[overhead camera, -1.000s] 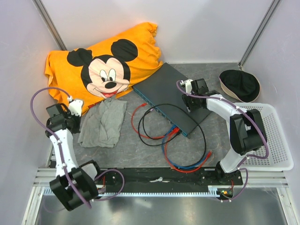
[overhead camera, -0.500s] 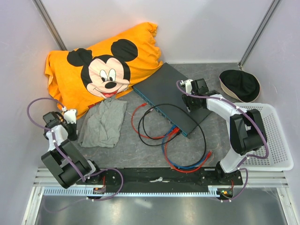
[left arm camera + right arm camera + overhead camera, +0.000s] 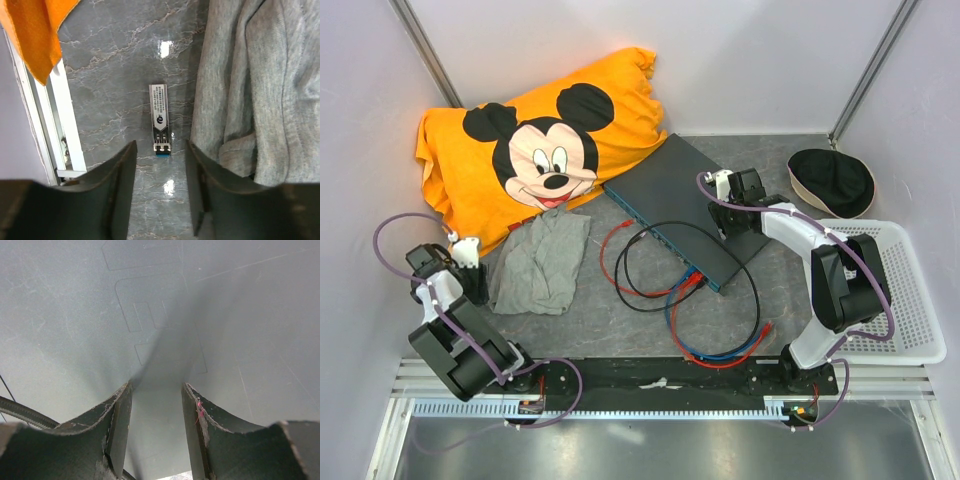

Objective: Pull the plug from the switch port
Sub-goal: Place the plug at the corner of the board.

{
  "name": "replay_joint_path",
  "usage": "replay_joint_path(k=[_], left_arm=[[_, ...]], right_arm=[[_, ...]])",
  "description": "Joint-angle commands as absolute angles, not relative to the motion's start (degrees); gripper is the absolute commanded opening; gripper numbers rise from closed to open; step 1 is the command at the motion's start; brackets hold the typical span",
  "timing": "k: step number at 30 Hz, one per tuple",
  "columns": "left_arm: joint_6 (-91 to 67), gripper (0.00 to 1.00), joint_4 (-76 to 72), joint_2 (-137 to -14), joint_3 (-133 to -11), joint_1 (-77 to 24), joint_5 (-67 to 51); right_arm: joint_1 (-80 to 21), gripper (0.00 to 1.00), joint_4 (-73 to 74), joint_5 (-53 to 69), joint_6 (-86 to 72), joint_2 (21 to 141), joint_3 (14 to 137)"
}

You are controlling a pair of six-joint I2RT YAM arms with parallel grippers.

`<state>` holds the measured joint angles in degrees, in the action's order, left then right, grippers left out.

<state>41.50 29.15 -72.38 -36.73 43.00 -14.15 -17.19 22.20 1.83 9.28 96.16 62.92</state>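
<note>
The left tool (image 3: 160,146) is hanging low over the counter (image 3: 110,75), its 2 dark, blunt fingers standing apart with nothing between them. Just past the fingertips the plug (image 3: 160,116) is lying flat and free on the glossy, grey-veined stone: a small, slim, rectangular metal piece with a printed label and a blue end facing the tool. A rumpled grey knit cloth (image 3: 255,90) is lying just beside it on 1 side. Farther along the counter, thin round cables are sprawling in loose loops, 2 red (image 3: 603,262), 1 black (image 3: 757,290) and 1 blue (image 3: 720,352), all running to the teal front edge of the switch (image 3: 670,185). The switch, a broad flat box of matte dark grey metal, is sitting at an angle near the middle of the counter. The right tool (image 3: 156,387) is pointing down onto its smooth, faintly scratched lid, fingers parted and gripping nothing. A white perforated plastic basket (image 3: 910,300) is sitting to the right, a black round cap (image 3: 830,180) beyond it, and a soft orange Mickey Mouse pillow (image 3: 620,110) at the back.
</note>
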Motion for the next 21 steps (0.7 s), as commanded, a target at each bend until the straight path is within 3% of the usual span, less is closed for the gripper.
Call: replay_joint_path(k=[1, 2, 6, 13, 21], left_arm=[[39.5, 0.77, 33.9, -69.3, -44.9, 43.2, -19.7], [38.4, 0.88, 35.5, -69.1, -46.7, 43.1, -21.4], [30.9, 0.88, 40.0, -69.2, -55.1, 38.4, -30.6], [23.1, 0.93, 31.8, -63.5, -54.3, 8.2, -34.4], [-12.4, 0.78, 15.0, -80.5, -62.0, -3.5, -38.9]], right_arm=[[-17.2, 0.53, 25.1, 1.5, 10.4, 97.9, 62.1], [-17.3, 0.53, 25.1, 1.6, 10.4, 97.9, 62.1], [-17.2, 0.53, 25.0, 1.8, 10.5, 97.6, 61.4], [-17.3, 0.54, 24.6, 1.4, 11.4, 94.2, 59.9], [-16.8, 0.56, 24.8, 0.8, 12.4, 87.1, 54.5]])
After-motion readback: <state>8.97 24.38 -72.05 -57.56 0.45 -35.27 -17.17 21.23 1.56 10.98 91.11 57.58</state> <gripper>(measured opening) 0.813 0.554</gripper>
